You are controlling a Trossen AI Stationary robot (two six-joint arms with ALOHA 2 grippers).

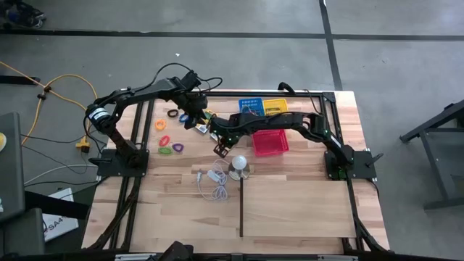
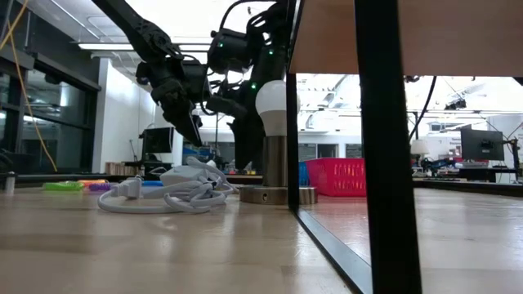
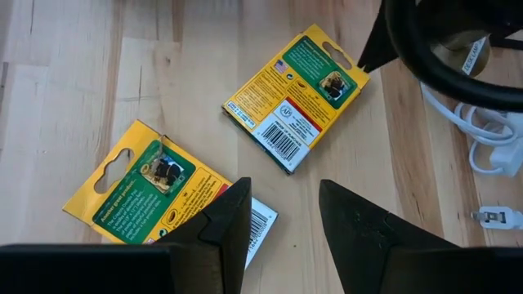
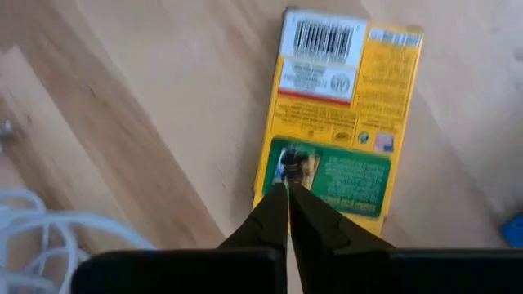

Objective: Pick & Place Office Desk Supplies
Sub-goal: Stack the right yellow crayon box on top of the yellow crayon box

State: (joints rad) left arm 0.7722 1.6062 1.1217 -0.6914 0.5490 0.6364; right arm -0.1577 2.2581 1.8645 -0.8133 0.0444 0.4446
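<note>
The right gripper [image 4: 288, 189] has its fingers closed together, tips over the green end of a yellow-and-green packet [image 4: 339, 122] lying flat on the table [image 1: 304, 203]. The left gripper [image 3: 282, 216] hangs with jaws apart over a second packet [image 3: 147, 192] (the first packet [image 3: 296, 96] lies beside). The white cord [image 1: 214, 183] and bulb [image 1: 239, 163] stand close; coloured rings [image 1: 169, 138] lie near the left edge, bare wood in front.

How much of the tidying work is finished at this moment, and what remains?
Nothing shows as sorted yet; I cannot see inside the red basket. In hand: the right tool is shut, its tips over a yellow packet, with no visible grip. The left tool is open above a second packet. Left: both packets and the coloured rings on the table.
</note>
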